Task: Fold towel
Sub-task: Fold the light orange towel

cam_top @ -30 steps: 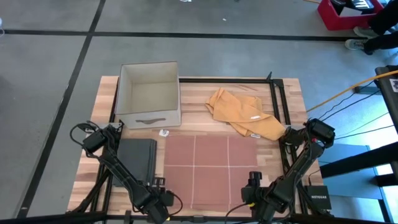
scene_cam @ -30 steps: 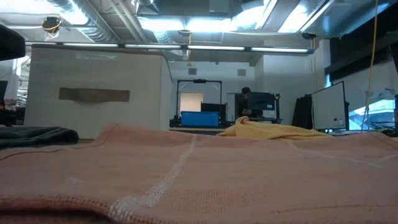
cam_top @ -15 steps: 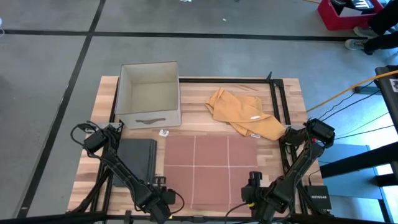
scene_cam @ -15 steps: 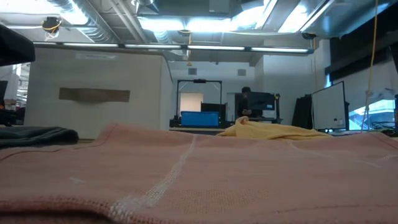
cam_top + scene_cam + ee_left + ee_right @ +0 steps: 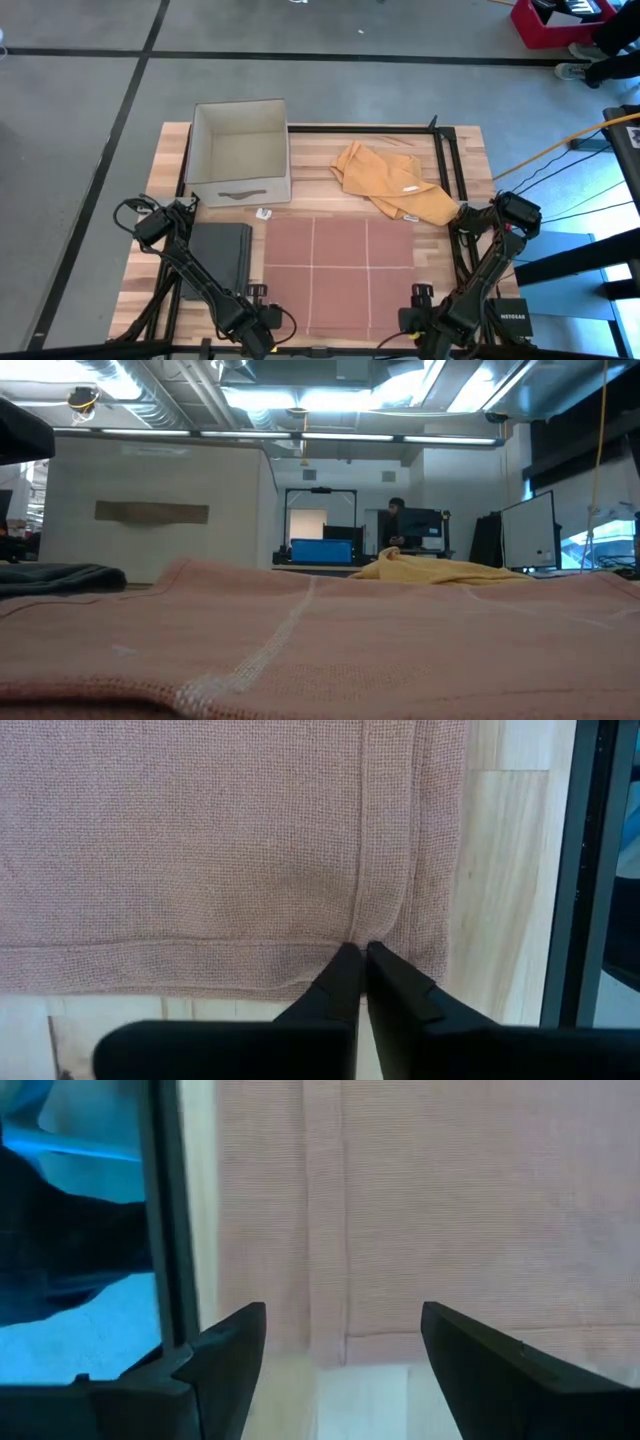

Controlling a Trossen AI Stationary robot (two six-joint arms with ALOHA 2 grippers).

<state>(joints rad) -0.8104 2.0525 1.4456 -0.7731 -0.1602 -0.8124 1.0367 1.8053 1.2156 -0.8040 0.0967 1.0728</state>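
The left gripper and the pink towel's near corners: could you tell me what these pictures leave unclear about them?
- Left gripper: fingers shut at the pink towel corner; whether cloth is pinched is hidden by the fingertips.
- Right gripper: open over the other near corner; contact cannot be judged in its wrist view.
- High view: both grippers are in frame, just above the bottom edge.
- Low view: shows neither gripper.

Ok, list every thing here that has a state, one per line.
Pink towel: spread flat, unfolded.
Orange towel: crumpled in a heap.
Grey towel: folded, flat.
Box: upright, open-topped, looks empty.
Left gripper: shut at the pink towel's near corner; grip unclear.
Right gripper: open above the pink towel's other near corner.
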